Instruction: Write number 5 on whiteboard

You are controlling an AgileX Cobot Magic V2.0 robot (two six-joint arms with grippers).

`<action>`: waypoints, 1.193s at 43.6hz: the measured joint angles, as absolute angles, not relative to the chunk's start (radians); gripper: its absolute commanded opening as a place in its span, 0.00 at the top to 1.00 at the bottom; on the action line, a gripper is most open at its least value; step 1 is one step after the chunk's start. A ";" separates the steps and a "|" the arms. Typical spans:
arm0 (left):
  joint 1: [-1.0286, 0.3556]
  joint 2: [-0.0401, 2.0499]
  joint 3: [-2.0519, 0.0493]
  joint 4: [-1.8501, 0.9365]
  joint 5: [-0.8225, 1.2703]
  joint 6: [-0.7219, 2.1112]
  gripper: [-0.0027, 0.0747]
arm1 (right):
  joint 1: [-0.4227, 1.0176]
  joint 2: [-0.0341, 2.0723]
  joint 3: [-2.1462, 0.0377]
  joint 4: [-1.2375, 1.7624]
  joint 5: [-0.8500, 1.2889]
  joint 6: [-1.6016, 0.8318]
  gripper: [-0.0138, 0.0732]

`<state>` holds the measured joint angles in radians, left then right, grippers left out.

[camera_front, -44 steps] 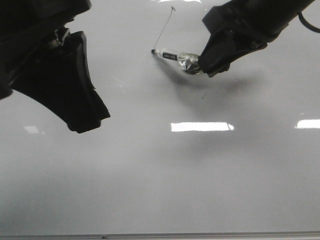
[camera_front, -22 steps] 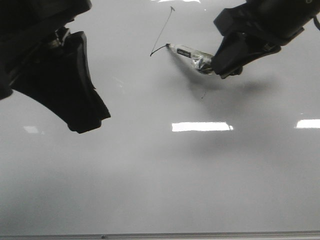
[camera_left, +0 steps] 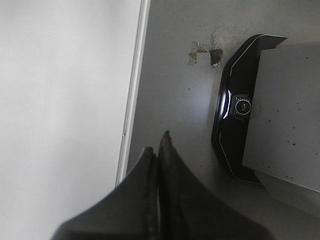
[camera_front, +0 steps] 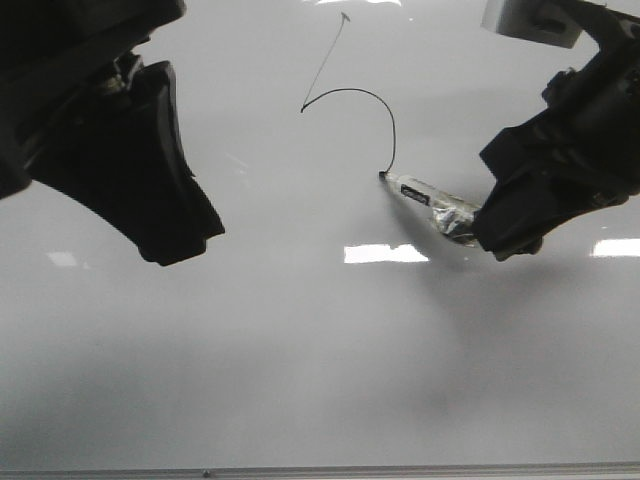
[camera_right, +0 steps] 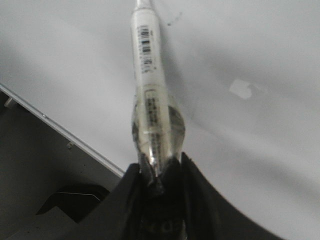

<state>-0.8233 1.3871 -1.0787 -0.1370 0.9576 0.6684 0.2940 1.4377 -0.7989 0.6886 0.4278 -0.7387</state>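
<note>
Number 5 (camera_front: 350, 110): half drawn on the whiteboard (camera_front: 300, 350)'s far part; stem and upper belly curve done.
Marker (camera_front: 425, 197): tip touching the line's end.
Right end effector (camera_front: 490, 232): clamped on marker; keep pressure even, sweep the curve back leftward.
Left end effector (camera_left: 159, 165): closed, empty, off the board.

One whiteboard (camera_front: 300, 350) fills the front view, and every other count is placed against it. On the whiteboard there is one drawn figure, the unfinished number 5 (camera_front: 350, 100), made so far of one slanted stem and one curved stroke joined to it. One marker (camera_front: 425, 196) touches the whiteboard with its tip at the lower end of that curve. Two grippers show above the whiteboard: the left gripper (camera_front: 150, 190) and the right gripper (camera_front: 505, 235). Two bright rectangular reflections lie on the whiteboard's surface below the figure. One black device with one round lens (camera_left: 243, 106) lies off the whiteboard, beyond its frame edge.
</note>
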 measured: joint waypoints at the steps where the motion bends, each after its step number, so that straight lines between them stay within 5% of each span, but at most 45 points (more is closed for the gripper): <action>1: -0.823 1.387 -1.079 -0.137 0.956 0.668 0.99 | 0.308 1.447 -0.799 0.693 0.416 -0.739 0.91; 17: -0.823 1.387 -1.079 -0.139 0.956 0.668 0.99 | 0.457 1.549 -0.936 0.739 0.431 -0.736 0.91; 27: -0.823 1.387 -1.079 -0.139 0.955 0.668 0.99 | 0.402 1.426 -0.967 0.734 0.453 -0.709 0.91; 52: -0.823 1.387 -1.077 -0.139 0.947 0.668 0.99 | 0.331 1.511 -1.100 0.731 0.485 -0.675 0.91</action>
